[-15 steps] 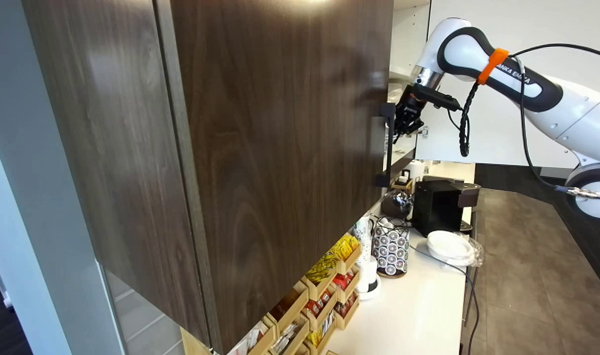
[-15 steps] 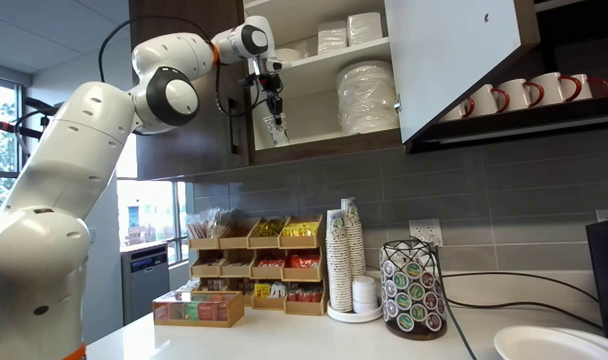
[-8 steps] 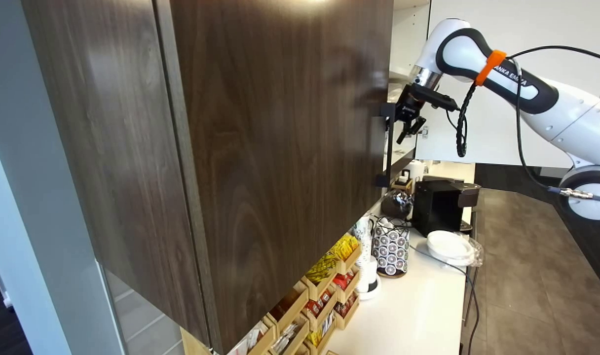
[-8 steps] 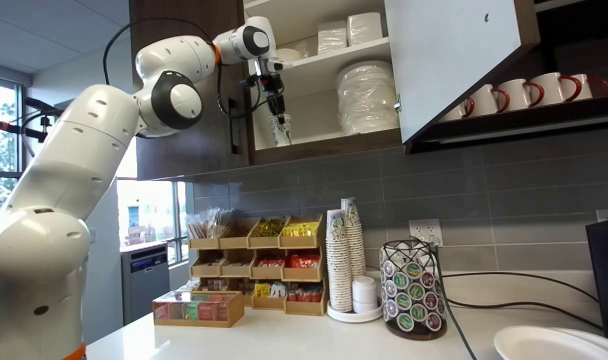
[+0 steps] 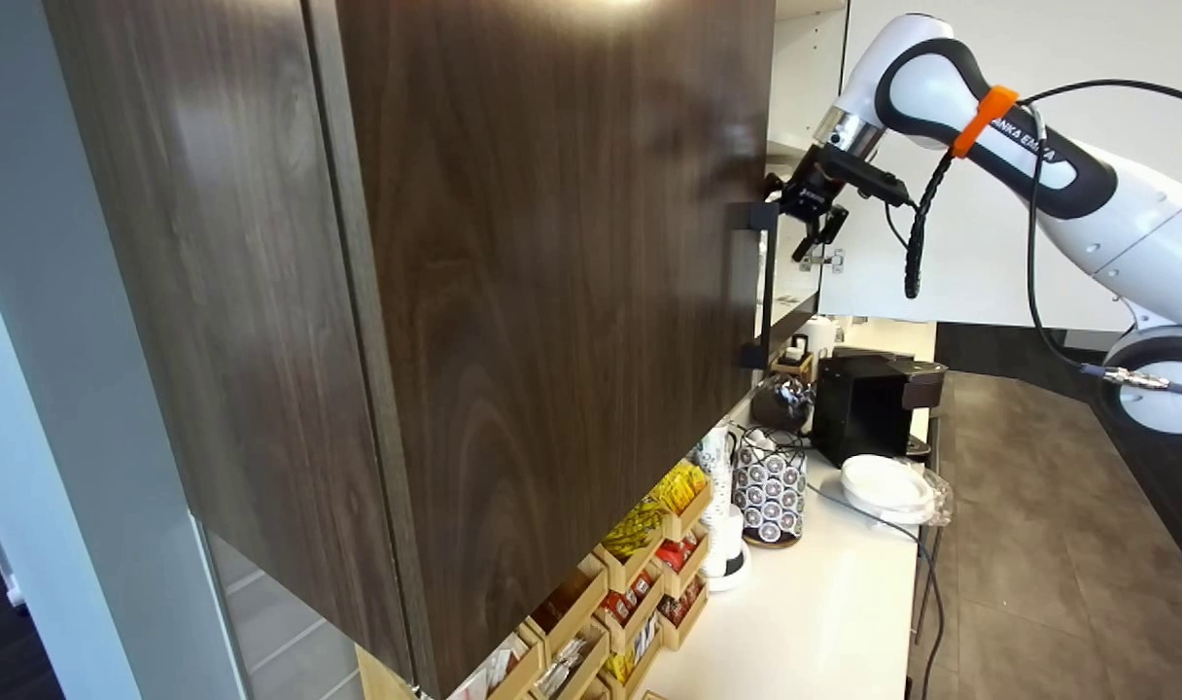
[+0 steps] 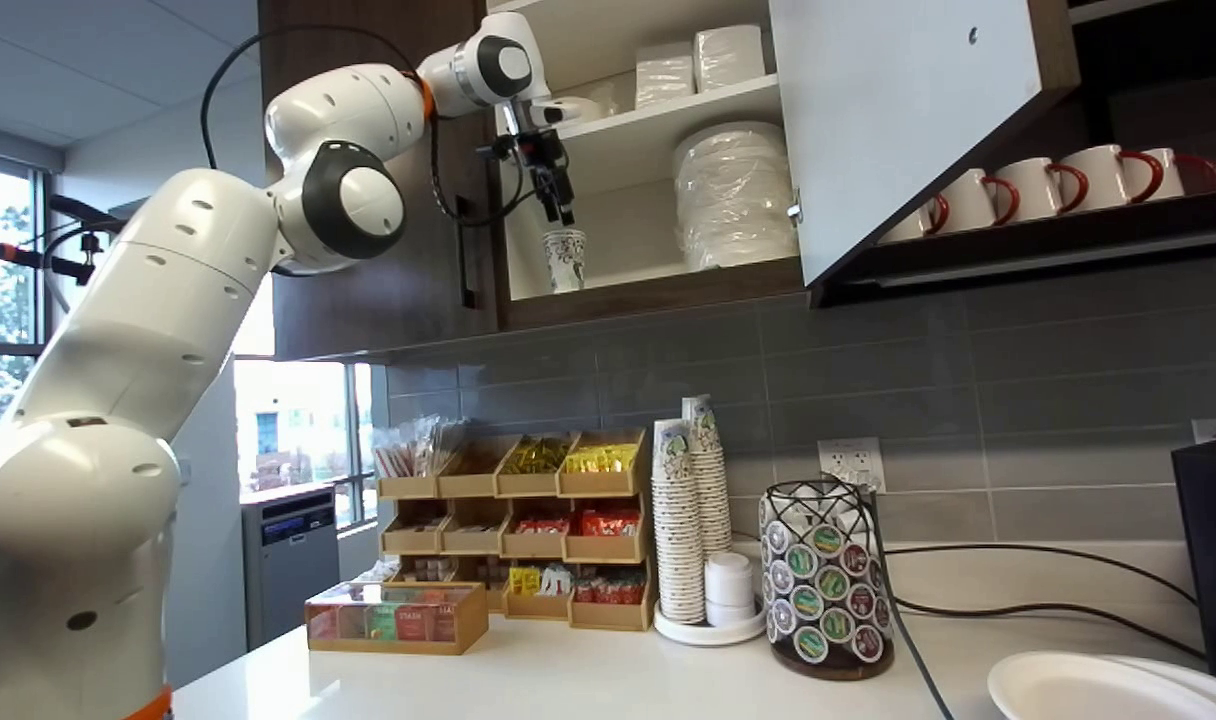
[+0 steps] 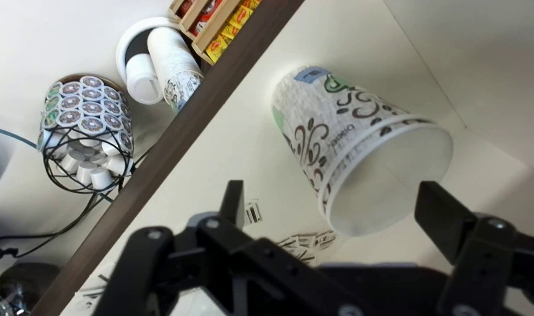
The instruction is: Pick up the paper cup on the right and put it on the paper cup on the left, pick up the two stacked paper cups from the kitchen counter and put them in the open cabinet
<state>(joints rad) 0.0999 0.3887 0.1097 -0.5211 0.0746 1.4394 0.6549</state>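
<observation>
Since stacked cups [image 7: 352,142] stand in cabinet [image 6: 623,225], wrist-view 12 o'clock of my spread end effector [image 7: 333,199], best I retreat straight, not tipping them.

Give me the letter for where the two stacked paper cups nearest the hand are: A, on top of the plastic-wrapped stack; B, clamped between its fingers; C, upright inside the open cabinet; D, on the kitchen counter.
C: in an exterior view the two stacked paper cups stand mouth up in the open cabinet, below the hand, and the wrist view shows its fingers spread apart, not gripping them.
</observation>
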